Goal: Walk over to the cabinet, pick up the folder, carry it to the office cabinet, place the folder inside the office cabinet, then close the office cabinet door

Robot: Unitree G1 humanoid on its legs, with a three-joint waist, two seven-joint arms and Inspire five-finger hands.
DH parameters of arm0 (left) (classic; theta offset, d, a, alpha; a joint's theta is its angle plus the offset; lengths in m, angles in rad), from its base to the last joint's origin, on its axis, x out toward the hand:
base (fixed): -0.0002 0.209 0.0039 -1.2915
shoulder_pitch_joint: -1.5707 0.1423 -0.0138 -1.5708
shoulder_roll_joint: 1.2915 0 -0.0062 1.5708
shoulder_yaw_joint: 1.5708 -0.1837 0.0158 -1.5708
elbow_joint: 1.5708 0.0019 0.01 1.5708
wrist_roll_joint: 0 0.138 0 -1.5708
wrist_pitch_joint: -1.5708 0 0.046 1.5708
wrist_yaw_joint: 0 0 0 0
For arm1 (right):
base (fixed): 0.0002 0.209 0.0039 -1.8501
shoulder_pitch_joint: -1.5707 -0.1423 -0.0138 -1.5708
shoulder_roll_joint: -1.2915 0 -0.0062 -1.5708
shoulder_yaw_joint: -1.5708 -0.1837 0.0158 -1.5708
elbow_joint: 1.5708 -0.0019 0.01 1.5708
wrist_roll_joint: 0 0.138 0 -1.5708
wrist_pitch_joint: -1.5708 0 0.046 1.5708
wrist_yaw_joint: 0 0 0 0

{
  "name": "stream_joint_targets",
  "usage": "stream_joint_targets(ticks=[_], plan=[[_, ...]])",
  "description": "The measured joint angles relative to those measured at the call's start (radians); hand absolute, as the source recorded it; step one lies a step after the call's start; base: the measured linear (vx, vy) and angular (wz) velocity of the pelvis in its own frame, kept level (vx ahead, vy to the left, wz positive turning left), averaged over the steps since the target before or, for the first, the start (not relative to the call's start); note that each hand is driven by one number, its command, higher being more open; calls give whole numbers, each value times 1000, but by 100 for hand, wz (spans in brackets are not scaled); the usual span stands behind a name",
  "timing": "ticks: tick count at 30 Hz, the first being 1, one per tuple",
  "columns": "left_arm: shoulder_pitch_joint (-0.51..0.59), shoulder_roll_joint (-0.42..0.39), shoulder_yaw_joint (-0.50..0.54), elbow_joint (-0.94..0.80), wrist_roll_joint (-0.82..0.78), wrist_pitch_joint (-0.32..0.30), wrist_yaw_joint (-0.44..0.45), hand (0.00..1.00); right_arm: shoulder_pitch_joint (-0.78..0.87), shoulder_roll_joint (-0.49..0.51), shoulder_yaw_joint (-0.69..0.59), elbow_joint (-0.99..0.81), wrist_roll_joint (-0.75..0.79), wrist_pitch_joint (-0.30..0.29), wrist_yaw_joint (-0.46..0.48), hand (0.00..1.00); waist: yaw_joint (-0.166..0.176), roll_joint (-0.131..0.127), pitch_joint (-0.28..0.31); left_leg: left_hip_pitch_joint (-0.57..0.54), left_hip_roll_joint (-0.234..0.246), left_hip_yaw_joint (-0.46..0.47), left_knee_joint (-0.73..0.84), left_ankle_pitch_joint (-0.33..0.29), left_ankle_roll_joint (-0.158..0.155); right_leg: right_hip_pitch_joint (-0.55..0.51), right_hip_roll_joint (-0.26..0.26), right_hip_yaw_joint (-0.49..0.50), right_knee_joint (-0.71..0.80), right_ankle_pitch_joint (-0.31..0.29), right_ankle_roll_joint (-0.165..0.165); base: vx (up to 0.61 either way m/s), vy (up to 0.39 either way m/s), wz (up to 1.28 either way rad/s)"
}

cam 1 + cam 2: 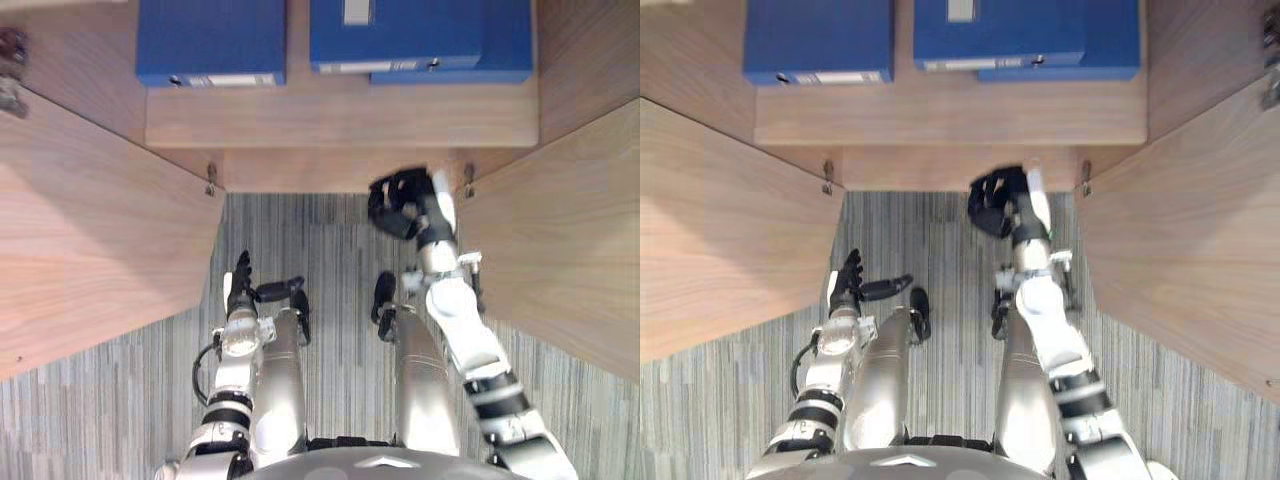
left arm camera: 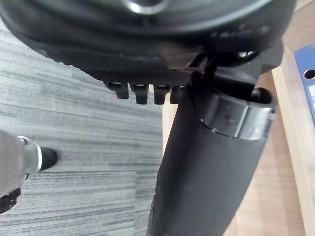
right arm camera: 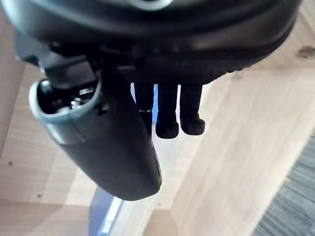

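Looking down through the left eye view, I see the cabinet (image 1: 340, 120) with its left door (image 1: 100, 230) and right door (image 1: 560, 240) swung wide. Blue folders (image 1: 210, 40) lie on its shelf, one to the left and two overlapping to the right. My right hand (image 1: 400, 205) hangs just before the shelf's front edge, near the right door's hinge, fingers loosely bent and empty. My left hand (image 1: 240, 285) is low over the striped carpet (image 1: 320, 240), fingers straight, thumb stuck out sideways, also empty. The right eye view gives me the same layout. On the left wrist view, the fingers (image 2: 142, 91) line up straight beside the thumb, grasping nothing, with a folder's blue edge past them. On the right wrist view, the fingers (image 3: 167, 115) dangle relaxed above pale wood and a strip of blue.
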Motion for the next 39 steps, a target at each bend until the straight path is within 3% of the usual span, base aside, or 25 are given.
stream_joint_targets(ticks=[5,6,11,19,24,32,39], plan=[[89,6,-30,129,48,18,-17,100,186,79,-3,181,-3,-9,54,0,-13,-36,-126,171,2,28,-147,16,-7,152,21,-2,-124,6,10,144,15,-9],[100,6,-39,164,57,19,-22,100,205,99,-22,252,-3,-13,61,100,-18,-42,-152,215,-1,33,-196,34,-15,190,24,-4,-164,17,14,183,17,-4],[105,15,-69,267,66,29,-38,100,159,100,-120,571,-23,-15,65,100,-42,-24,-203,375,-13,51,-383,100,-26,367,55,-4,-401,116,21,173,37,-8],[122,46,-67,306,66,29,-36,100,152,85,-290,825,-34,11,32,100,-50,-5,-257,551,-41,70,-528,135,-22,556,61,1,-583,179,43,67,47,-3],[152,52,-66,348,66,35,-38,100,164,104,-309,899,12,31,28,100,-54,-25,-273,565,-55,76,-535,139,-15,588,58,14,-643,220,44,-78,15,-6],[187,60,-54,390,66,49,-42,100,185,112,-391,929,122,37,8,100,-60,-42,-287,600,-57,124,-549,134,-22,589,64,71,-648,233,48,-82,4,-19],[180,60,-54,424,68,52,-43,100,228,126,-548,921,284,34,-21,100,-79,-40,-299,639,-49,194,-557,107,-30,577,89,157,-647,235,49,8,13,-36]])
